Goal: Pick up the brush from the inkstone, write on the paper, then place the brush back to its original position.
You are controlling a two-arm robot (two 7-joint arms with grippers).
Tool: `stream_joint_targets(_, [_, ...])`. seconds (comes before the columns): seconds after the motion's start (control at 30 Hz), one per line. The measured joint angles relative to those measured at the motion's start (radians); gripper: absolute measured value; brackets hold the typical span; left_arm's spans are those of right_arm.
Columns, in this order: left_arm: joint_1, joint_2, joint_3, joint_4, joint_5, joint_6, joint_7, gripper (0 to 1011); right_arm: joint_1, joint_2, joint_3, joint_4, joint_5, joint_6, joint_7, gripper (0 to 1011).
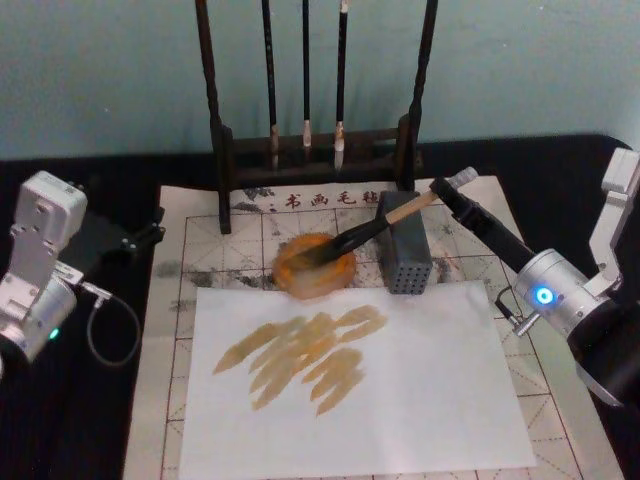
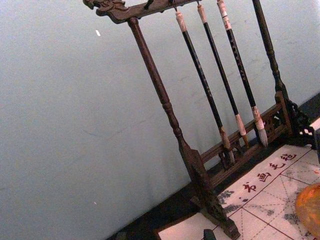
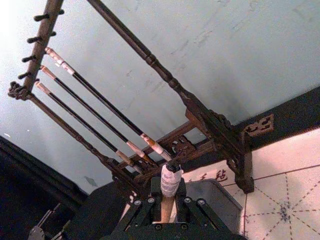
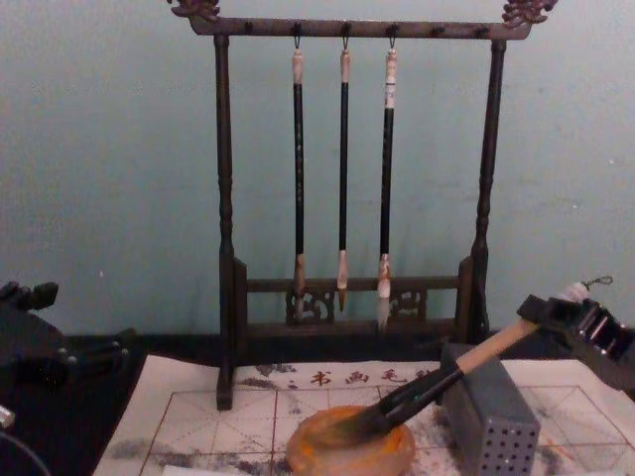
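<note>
My right gripper (image 1: 441,190) seems pinched on the brush (image 1: 365,233), two o'clock of the inkstone (image 1: 300,282); I'd let go slowly, handle resting on the perforated block (image 1: 405,258). Left gripper (image 1: 140,238) idles at nine o'clock.

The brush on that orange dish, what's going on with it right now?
The right gripper is shut on the upper end of the brush. Its bristles rest in the inkstone and its handle crosses over the grey perforated block. Amber strokes already mark the plain white sheet lying on the red-gridded paper. The left gripper is parked at the left.
</note>
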Motion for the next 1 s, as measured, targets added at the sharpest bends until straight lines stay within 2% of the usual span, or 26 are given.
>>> stream_joint_targets(0.33, [0.0,0.0,0.0,0.0,0.0,0.0,0.0,1001,0.003,0.006,-0.007,0.008,0.021,0.012,-0.007,175])
stream_joint_targets(1.0, [0.0,0.0,0.0,0.0,0.0,0.0,0.0,1001,0.004,0.005,-0.008,0.008,0.018,0.011,-0.007,175])
